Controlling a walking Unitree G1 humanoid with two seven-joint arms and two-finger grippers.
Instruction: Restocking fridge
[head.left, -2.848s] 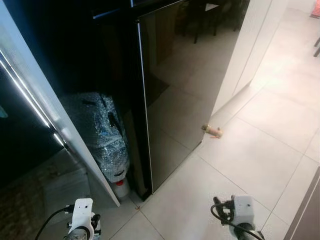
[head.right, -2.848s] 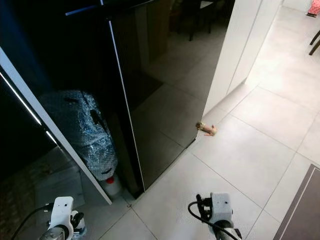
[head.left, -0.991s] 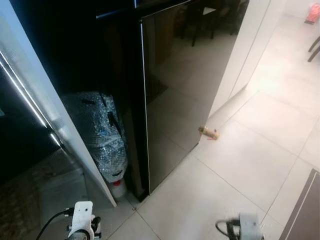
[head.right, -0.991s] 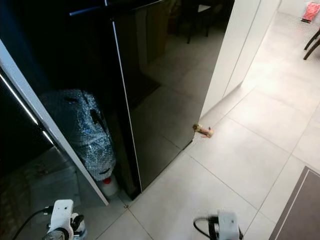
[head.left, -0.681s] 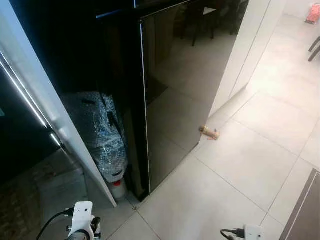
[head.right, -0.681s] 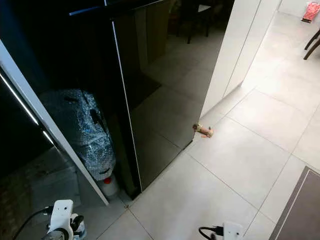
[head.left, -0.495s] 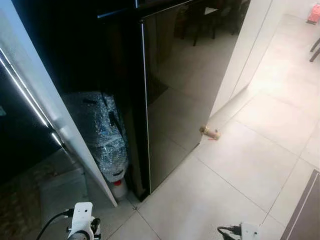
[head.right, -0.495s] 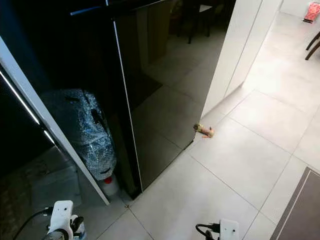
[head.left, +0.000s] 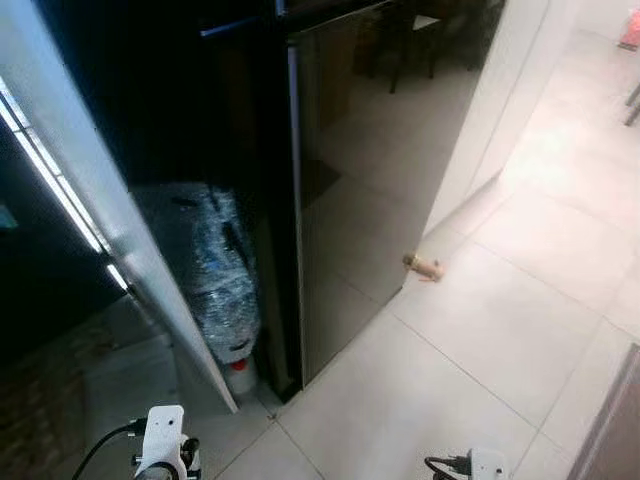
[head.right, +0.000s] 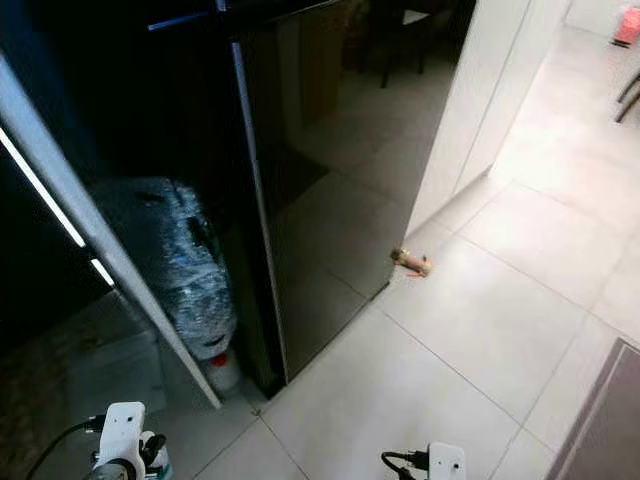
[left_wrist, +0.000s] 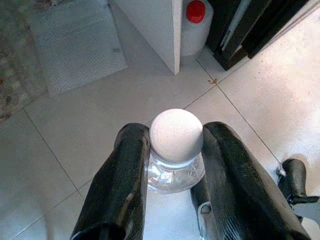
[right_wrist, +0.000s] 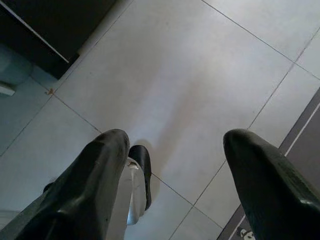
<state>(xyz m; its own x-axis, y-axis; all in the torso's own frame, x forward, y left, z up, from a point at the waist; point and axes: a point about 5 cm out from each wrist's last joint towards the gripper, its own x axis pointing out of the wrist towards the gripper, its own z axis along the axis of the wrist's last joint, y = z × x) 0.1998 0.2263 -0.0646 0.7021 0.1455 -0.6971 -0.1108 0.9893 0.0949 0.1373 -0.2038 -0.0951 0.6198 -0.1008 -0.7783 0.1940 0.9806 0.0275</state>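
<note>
Left gripper (left_wrist: 172, 150) clamped on a clear bottle (left_wrist: 175, 167) with a white cap (left_wrist: 176, 136), black fingers (left_wrist: 125, 170) pressing each side just under the cap; bottle held above the floor tiles. Right gripper (right_wrist: 175, 150) spread wide, nothing between its fingers (right_wrist: 95, 170), hanging over bare light tile (right_wrist: 200, 90).

Head views: tall black fridge door (head.left: 380, 170), glossy, reflecting floor and dark furniture, fills the 12 o'clock part of the scene. A white door panel (head.left: 110, 230) with a bright light strip runs diagonally at 9–10 o'clock. Between the two, a big bubble-wrapped bundle (head.left: 215, 270) stands on the floor in the dark gap, with a white jug with red cap (head.left: 238, 372) just beside its base at 6 o'clock of it; the jug (left_wrist: 196, 22) also appears past the held bottle in the left wrist view. Small tan object (head.left: 424, 266) lies on the tile at the fridge's far corner, about 3 o'clock from the door; slightly blurred, probably a doorstop or toy, can't tell which. White wall panel (head.left: 505, 90) at 1 o'clock. Patterned mat (left_wrist: 75, 45) near the white panel's foot.

Wrist housings of the left arm (head.left: 163, 452) and right arm (head.left: 487, 465) peek in at 7 and 5 o'clock.
</note>
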